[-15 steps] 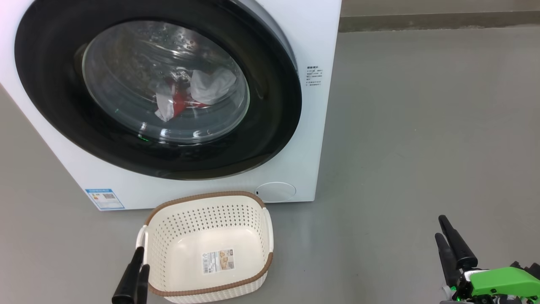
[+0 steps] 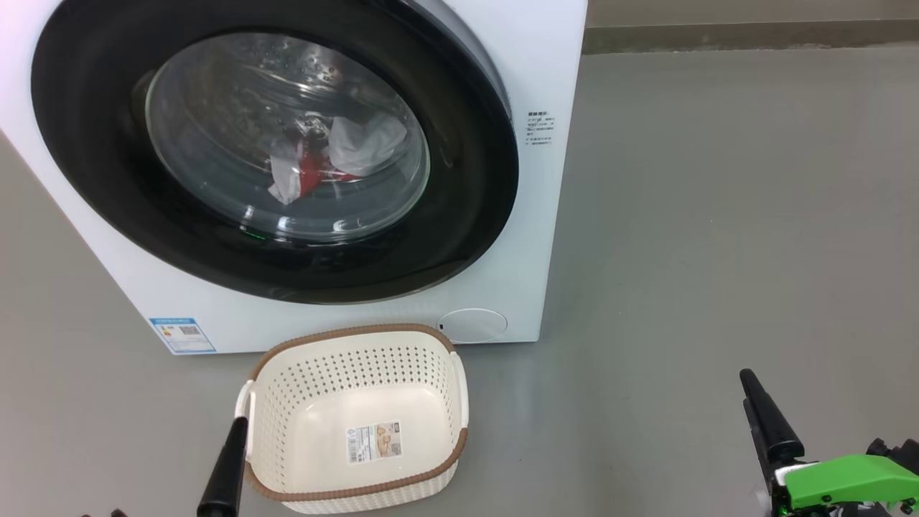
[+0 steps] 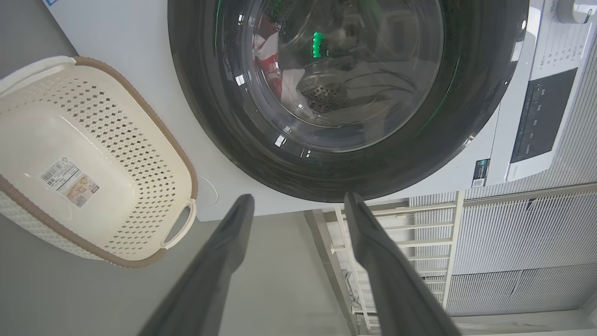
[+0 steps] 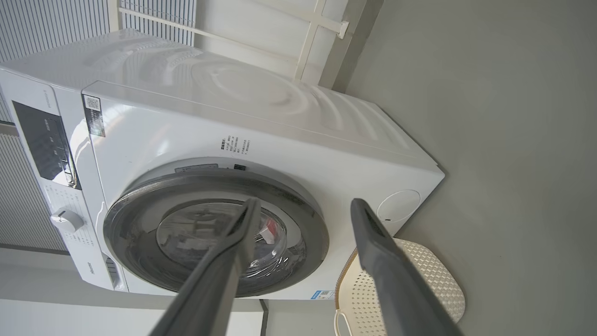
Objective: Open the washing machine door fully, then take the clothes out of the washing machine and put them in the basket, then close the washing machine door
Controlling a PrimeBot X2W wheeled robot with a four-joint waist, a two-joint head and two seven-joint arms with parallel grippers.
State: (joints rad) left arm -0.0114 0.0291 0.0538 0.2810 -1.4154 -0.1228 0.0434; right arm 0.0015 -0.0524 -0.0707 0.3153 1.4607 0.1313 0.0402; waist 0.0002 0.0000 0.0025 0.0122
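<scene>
The white washing machine stands on the floor with its door lying against its front. The door has a glossy black rim and a glass bowl. Red and white clothes show through the glass inside the drum. The cream basket sits on the floor just before the machine, holding nothing but its paper label. My left gripper hovers at the basket's left handle. In the left wrist view the left gripper is open, fingers aimed at the door's rim. My right gripper is open too, far to the right over bare floor.
A small round white flap sits low on the machine's front, right behind the basket. The dark control panel and a knob are at the machine's top. White railing and slatted panels stand beyond it. Grey floor stretches to the right.
The whole head picture has shifted slightly right. Both grippers sit at about the same height in it, and the left fingers now overlap as one. Nothing was taken hold of.
</scene>
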